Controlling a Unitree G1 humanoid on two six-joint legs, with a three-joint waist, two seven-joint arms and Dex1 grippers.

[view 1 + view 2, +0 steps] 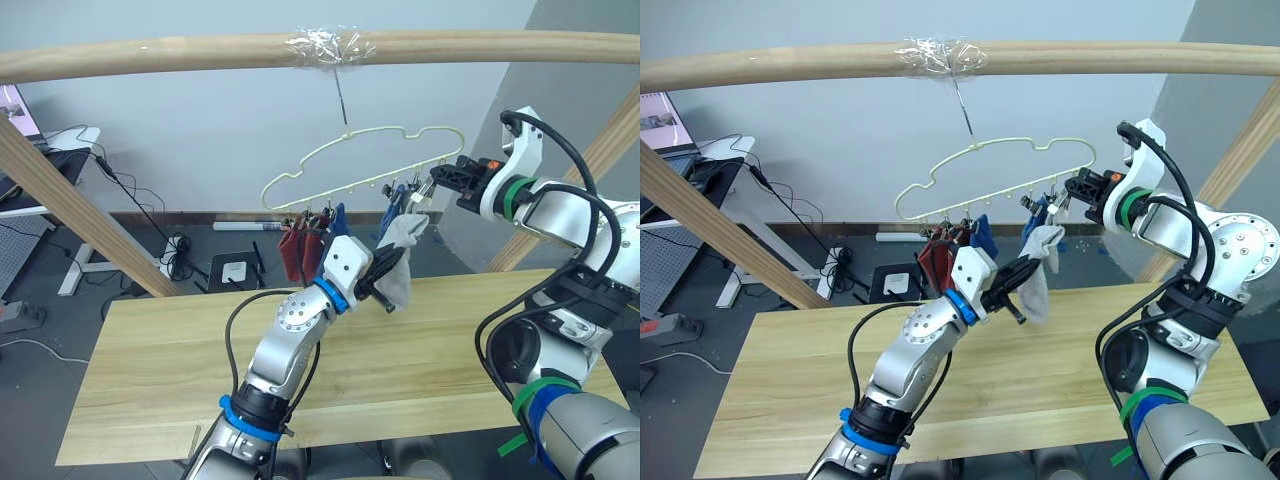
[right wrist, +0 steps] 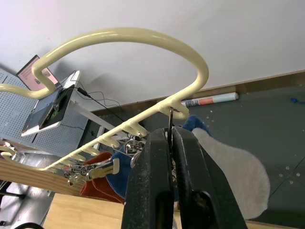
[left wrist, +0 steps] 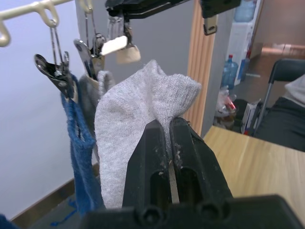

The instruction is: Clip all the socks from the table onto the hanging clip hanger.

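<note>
Left gripper [image 3: 167,129] pinching crumpled light grey sock [image 3: 138,124].

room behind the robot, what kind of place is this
Most likely a robotics lab or workshop rather than a home. A desk with a lit screen stands at the left, loose cables and a power strip lie on the grey floor, and water jugs sit in a corner beside a wooden test frame.

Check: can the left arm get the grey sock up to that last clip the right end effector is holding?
Probably yes. The left end effector is shut on the grey sock, whose top already sits just below the clip the right end effector pinches. Neighbouring blue socks hang beside it, not between.
</note>
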